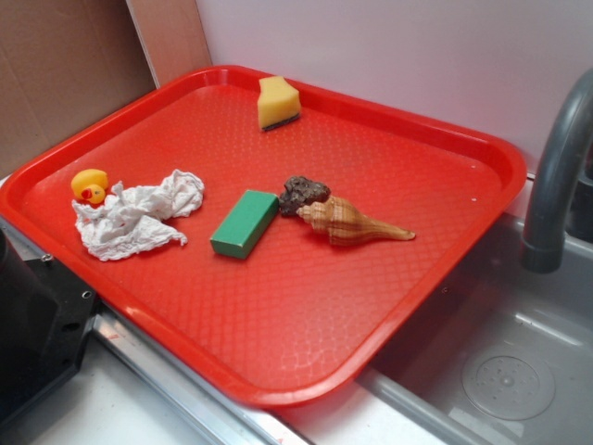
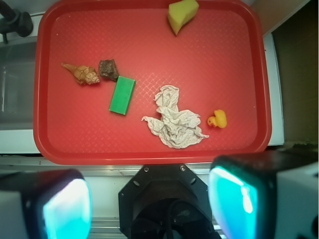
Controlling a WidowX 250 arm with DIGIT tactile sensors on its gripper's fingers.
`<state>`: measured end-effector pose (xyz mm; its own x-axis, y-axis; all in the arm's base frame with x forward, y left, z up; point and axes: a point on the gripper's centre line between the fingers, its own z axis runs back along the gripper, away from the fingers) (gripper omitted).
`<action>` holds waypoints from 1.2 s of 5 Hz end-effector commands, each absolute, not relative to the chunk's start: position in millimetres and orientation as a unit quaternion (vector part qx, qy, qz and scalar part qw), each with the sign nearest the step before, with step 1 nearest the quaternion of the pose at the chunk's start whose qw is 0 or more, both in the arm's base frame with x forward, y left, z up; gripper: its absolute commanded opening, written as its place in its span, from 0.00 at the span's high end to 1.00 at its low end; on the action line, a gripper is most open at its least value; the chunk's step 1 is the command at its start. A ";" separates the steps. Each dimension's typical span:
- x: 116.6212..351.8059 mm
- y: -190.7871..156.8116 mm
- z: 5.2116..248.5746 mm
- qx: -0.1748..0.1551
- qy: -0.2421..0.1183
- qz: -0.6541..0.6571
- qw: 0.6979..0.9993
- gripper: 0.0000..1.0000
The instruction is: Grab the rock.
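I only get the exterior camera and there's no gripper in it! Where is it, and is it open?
Observer: The wrist camera shows the gripper open, its fingers wide apart. It hangs outside the tray's near edge, not over the tray.
Operator: So is the rock right in front of it?
Observer: No. In the wrist picture the towel lies straight ahead of the gripper. The rock sits farther off and to the picture's left, between the shell and the block.
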<state>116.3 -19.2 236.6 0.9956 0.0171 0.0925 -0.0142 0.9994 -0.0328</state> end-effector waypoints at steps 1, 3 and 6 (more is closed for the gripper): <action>116.3 -19.2 236.6 -0.016 -0.046 0.008 0.999 0.00; 178.5 -28.2 162.9 0.009 -0.106 -0.135 0.985 0.00; 223.5 -73.2 105.1 0.021 -0.125 -0.416 0.901 0.00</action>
<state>224.4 -65.4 94.5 0.6246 -0.7619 0.1713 0.7539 0.6455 0.1219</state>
